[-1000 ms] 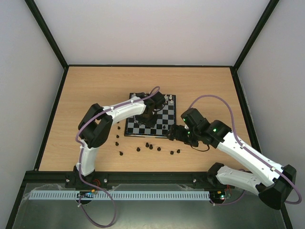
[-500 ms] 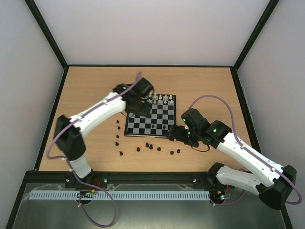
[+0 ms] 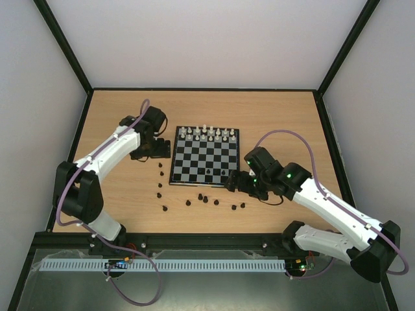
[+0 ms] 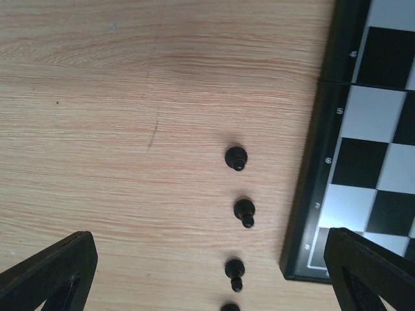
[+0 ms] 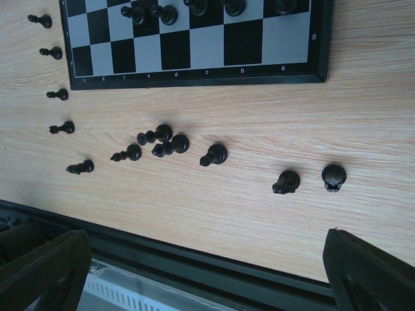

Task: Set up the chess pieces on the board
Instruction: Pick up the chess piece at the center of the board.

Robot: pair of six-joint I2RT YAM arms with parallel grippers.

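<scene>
The setting is a robotics lab test cell. A wooden table (image 3: 272, 110) stands boxed in by plain white wall panels (image 3: 207, 39) joined along black frame posts (image 3: 65, 45). Two white-and-black robot arms, the left arm (image 3: 110, 150) and the right arm (image 3: 337, 207), are bolted at the table's near edge. Purple cables (image 3: 285, 131) loop off them, and small green lights (image 3: 290, 173) glow on the right one. A slotted white cable duct (image 3: 194, 265) runs along the front, below that edge. The test prop is a small chessboard (image 3: 205, 159) at the table's middle, with tiny dark pieces (image 3: 202, 196) scattered beside it.
</scene>
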